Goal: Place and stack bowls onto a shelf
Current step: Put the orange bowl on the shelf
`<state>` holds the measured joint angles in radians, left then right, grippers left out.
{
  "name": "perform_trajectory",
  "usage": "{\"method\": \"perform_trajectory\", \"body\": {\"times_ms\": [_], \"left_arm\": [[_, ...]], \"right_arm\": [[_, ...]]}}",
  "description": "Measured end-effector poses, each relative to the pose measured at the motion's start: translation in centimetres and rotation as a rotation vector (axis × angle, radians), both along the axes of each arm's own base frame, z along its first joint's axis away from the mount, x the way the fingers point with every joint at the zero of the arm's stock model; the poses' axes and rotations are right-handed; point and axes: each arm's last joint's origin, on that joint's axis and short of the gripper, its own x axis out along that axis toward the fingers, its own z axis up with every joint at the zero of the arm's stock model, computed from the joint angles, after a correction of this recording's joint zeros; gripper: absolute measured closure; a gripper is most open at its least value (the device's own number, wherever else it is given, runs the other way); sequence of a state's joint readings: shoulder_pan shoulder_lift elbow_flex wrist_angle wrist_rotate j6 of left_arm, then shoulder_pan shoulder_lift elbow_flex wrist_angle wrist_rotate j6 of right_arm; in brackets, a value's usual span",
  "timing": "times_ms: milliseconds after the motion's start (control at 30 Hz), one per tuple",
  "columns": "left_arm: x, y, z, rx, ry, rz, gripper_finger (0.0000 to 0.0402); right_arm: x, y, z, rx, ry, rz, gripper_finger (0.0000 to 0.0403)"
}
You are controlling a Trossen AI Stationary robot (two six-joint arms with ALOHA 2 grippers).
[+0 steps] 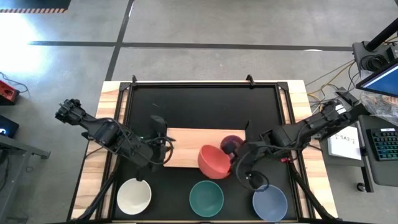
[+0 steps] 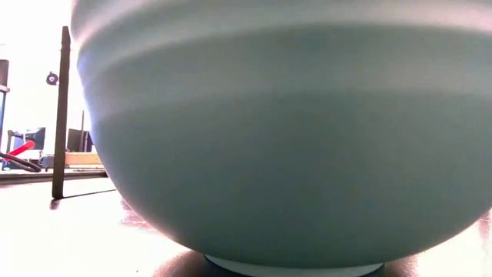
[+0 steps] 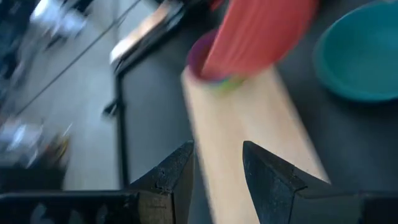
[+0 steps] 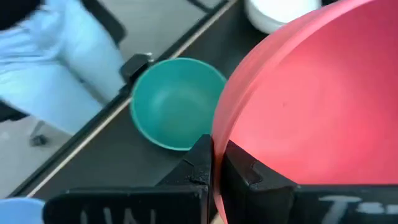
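Observation:
The light-wood shelf lies in the middle of the black tabletop. At its right end a magenta bowl stands nested on a green one. My right gripper is shut on a red bowl, which is tilted beside the magenta bowl. My left gripper hovers open over the shelf's left end with nothing between its fingers. White, teal and grey-blue bowls rest on their bases along the near edge. My right gripper pinches the red bowl's rim between its two fingers, with the bowl's wall standing between them. The fingers come slanting down from the table's right side. The bowl is tipped steeply, raised over the shelf's right end.
The teal bowl fills the low view. Bare wood on the shelf lies between the two grippers. The black tabletop has wooden strips on both sides. A keyboard and papers lie on a side table at the right. A person's legs show beyond the table's near edge.

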<state>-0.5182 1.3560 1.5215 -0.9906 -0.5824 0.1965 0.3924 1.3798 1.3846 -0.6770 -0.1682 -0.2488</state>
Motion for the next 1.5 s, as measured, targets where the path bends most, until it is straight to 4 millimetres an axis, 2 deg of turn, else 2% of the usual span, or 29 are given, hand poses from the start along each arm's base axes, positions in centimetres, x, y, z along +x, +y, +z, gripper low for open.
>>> {"method": "perform_trajectory", "body": {"times_ms": [167,267,667,833,1033,1167,1267,1500], "left_arm": [[0.7,-1.0,0.7,-0.099,-0.034,-0.245,0.0283],[1.2,-1.4,1.1,-0.116,-0.073,-0.32,0.0283],[3.4,-2.3,-0.3,-0.099,-0.059,-0.369,0.0283],[3.6,-2.0,-0.1,-0.031,-0.088,-0.325,0.0283],[3.8,-1.9,-0.1,-0.083,-0.083,-0.372,0.0283],[3.7,-2.4,-0.7,-0.197,-0.005,-0.492,0.0283],[3.7,-2.5,-0.6,-0.219,-0.006,-0.486,0.0283],[3.8,-2.2,-0.6,-0.223,-0.004,-0.474,0.0283]], "right_arm": [[0.8,-0.3,-0.7,-0.001,0.002,0.099,0.0394],[1.2,-0.5,-0.8,0.022,-0.013,0.169,0.0394],[2.6,-0.4,0.2,-0.008,-0.255,0.28,0.0394],[3.3,-0.2,-0.8,-0.016,-0.227,0.287,0.0394],[4.5,0.1,-2.4,-0.047,-0.193,0.305,0.0394],[5.0,0.1,-1.7,-0.047,-0.205,0.302,0.0394],[5.3,0.3,-1.1,-0.032,-0.211,0.318,0.0394],[6.9,1.0,-1.2,-0.024,-0.192,0.385,0.0394]]}}
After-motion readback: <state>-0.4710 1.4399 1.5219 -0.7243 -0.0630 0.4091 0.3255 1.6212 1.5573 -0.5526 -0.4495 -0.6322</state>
